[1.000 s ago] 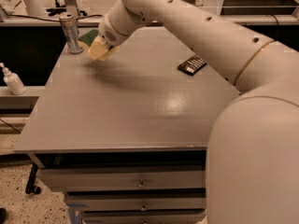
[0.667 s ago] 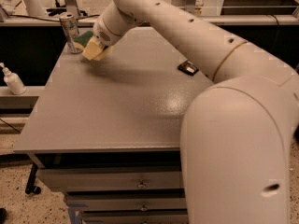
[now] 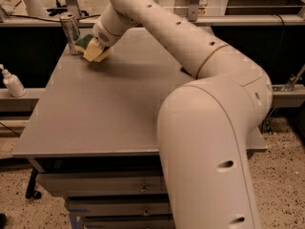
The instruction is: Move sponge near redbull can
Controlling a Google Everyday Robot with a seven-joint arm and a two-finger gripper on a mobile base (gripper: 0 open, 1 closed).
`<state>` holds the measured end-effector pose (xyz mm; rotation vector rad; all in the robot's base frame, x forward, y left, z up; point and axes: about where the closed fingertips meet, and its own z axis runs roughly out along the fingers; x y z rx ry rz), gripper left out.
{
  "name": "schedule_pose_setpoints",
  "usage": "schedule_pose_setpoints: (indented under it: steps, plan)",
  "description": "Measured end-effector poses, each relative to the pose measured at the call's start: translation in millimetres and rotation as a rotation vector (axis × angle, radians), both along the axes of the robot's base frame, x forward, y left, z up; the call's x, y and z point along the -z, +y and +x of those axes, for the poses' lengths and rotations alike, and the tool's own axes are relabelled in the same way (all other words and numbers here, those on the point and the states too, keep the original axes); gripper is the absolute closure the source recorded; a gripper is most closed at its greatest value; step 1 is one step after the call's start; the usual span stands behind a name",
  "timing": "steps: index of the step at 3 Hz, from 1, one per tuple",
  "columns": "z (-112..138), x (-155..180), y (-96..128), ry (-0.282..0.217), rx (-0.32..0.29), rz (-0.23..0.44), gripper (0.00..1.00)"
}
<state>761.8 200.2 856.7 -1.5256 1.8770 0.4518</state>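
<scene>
The redbull can (image 3: 71,32) stands upright at the far left corner of the grey table (image 3: 95,113). The sponge (image 3: 96,53), with pale yellow foam and a dark green top, sits tilted just to the right of the can, at or barely above the table. My gripper (image 3: 99,46) is at the end of the arm that reaches in from the right. It is opening over the sponge, and its fingers are mostly hidden by the wrist and the sponge.
My large white arm (image 3: 209,128) covers the right half of the table. A white pump bottle (image 3: 12,82) stands on a lower ledge to the left. Drawers (image 3: 109,187) sit below the table's front edge. A counter runs behind the table.
My gripper has carried the sponge a little further left, closer to the can. The arm now fills more of the view.
</scene>
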Motion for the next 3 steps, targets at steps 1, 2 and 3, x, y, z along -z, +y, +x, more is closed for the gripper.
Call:
schedule_pose_setpoints:
  steps: [1,2,3]
  plan:
    - [5.3,2.5,1.7,0.002,-0.008,-0.007,0.36]
    - [7.7,3.4,0.6,0.004,-0.01,-0.012,0.14]
    - [8.5,4.3,-2.0,0.007,-0.01,-0.016,0.0]
